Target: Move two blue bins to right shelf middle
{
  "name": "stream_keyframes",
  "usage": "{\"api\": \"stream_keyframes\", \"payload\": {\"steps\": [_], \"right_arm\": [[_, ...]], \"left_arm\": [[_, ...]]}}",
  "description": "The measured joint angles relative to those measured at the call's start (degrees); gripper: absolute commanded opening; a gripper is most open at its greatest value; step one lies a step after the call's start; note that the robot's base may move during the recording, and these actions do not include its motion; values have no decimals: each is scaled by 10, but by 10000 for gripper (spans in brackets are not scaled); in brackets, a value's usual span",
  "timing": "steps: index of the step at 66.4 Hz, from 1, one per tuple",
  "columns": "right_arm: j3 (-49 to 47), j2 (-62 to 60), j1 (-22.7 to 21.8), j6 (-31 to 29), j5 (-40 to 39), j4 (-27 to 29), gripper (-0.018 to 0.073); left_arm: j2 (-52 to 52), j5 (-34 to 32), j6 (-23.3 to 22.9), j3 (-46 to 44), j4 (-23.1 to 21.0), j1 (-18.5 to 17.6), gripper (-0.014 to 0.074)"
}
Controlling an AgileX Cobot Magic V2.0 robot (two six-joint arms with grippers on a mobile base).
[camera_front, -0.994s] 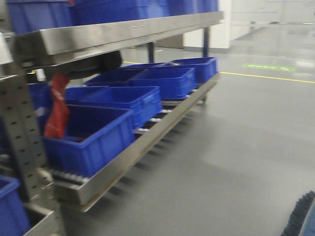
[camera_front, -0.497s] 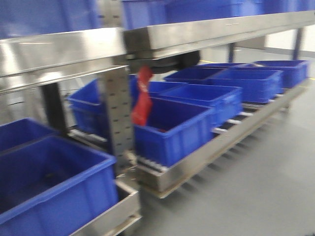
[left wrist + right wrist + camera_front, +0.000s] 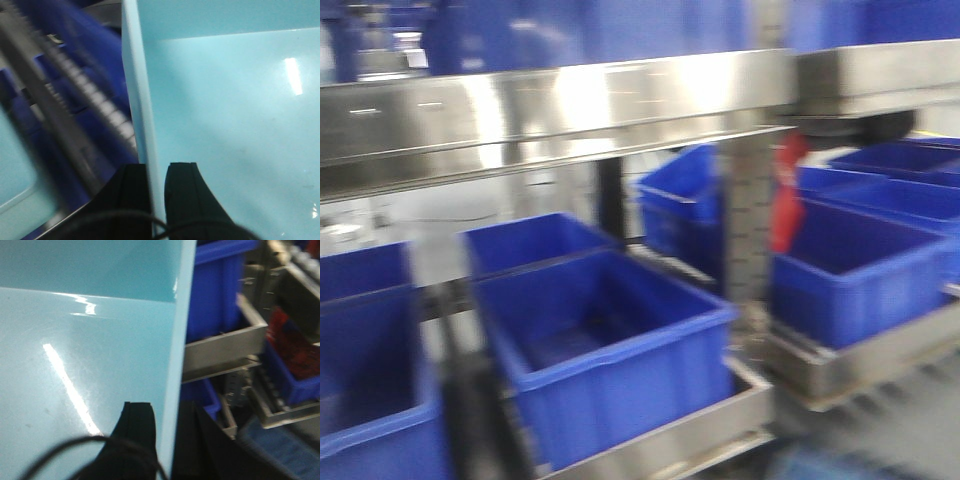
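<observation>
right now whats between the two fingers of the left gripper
The side wall of the pale blue bin. In the left wrist view it runs down between the two black fingers of the left gripper, one on each side, pressed close.

Our front camera faces the steel shelving closely; our wrist cameras hug opposite walls of a pale bin.
</observation>
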Motion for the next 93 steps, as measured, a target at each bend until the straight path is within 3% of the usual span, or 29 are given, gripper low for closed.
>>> {"api": "stream_keyframes", "payload": {"steps": [93], "right_arm": [[0,0,0,0,0,1,-153]], "left_arm": [[0,0,0,0,0,0,-111]]}}
